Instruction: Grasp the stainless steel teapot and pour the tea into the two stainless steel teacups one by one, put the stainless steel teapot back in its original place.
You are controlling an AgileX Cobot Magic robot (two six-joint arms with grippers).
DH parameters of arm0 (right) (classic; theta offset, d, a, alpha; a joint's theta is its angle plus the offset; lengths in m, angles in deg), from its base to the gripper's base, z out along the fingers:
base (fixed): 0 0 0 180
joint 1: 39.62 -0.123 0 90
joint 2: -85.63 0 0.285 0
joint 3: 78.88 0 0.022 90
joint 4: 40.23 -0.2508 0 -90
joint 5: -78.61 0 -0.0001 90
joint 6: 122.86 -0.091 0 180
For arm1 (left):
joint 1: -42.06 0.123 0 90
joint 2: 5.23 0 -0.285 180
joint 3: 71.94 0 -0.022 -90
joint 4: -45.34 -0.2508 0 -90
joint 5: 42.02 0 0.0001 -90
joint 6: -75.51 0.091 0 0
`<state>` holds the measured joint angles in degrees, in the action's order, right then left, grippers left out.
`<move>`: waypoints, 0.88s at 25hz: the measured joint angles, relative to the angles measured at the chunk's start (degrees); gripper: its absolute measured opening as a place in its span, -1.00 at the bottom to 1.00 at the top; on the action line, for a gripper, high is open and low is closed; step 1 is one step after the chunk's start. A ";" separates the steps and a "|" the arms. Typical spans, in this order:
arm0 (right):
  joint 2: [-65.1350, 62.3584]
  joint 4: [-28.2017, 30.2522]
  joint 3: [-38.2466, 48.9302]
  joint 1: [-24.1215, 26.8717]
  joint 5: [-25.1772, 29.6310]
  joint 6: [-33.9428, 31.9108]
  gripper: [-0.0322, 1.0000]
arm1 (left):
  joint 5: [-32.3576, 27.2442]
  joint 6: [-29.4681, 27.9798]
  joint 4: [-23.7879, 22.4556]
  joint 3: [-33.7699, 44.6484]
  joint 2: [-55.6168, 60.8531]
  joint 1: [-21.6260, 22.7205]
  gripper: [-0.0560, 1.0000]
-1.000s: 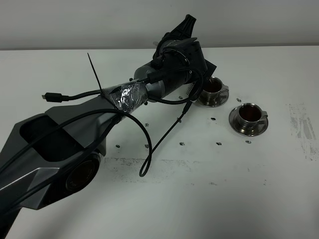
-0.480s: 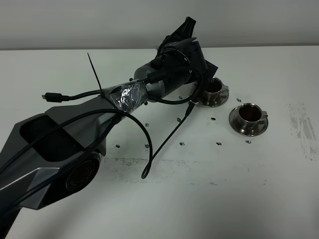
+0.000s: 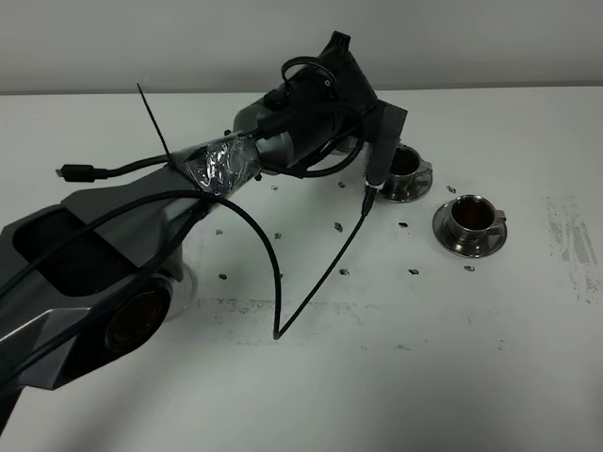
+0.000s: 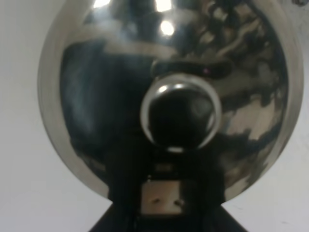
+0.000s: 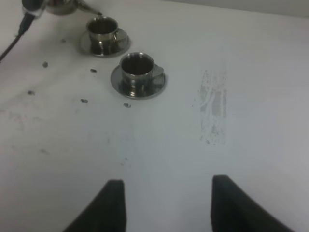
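Observation:
The stainless steel teapot (image 4: 120, 72) fills the left wrist view, seen from above with its lid knob (image 4: 179, 116) in the middle. My left gripper (image 4: 161, 193) is shut on it at the handle side. In the high view the left gripper (image 3: 332, 71) and its wrist hide the pot at the far middle of the table. The two stainless steel teacups (image 3: 405, 174) (image 3: 469, 224) stand on saucers to its right, each holding dark tea (image 3: 468, 213). My right gripper (image 5: 166, 203) hangs open and empty, well short of the cups (image 5: 104, 34) (image 5: 137, 72).
A black cable (image 3: 320, 273) dangles from the left wrist down to the white table (image 3: 490, 358). Small dark specks (image 3: 413, 271) dot the table near the cups. A scuffed grey patch (image 3: 570, 240) lies at the right edge.
My left arm has swung a little to the left and back, carrying the teapot away from the nearer cup. The hanging cable swung with it. The cups and the right gripper have not moved.

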<state>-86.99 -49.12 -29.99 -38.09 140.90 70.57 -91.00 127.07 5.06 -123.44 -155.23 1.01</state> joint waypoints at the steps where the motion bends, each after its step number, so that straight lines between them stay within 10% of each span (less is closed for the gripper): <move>1: 0.00 0.00 0.00 0.00 0.00 0.00 -0.13 | -0.16 0.00 1.14 0.00 0.43 0.30 -0.54; 14: 0.00 0.00 0.00 0.00 0.00 0.00 -0.13 | -5.29 -7.42 20.93 0.47 5.91 3.72 -0.54; 22: 0.00 0.00 0.00 0.00 0.00 0.00 -0.13 | -0.56 -12.68 27.95 16.05 16.09 7.80 -0.54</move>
<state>-86.99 -49.12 -29.99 -38.09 140.90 70.57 -91.56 114.39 33.01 -107.39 -139.14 8.81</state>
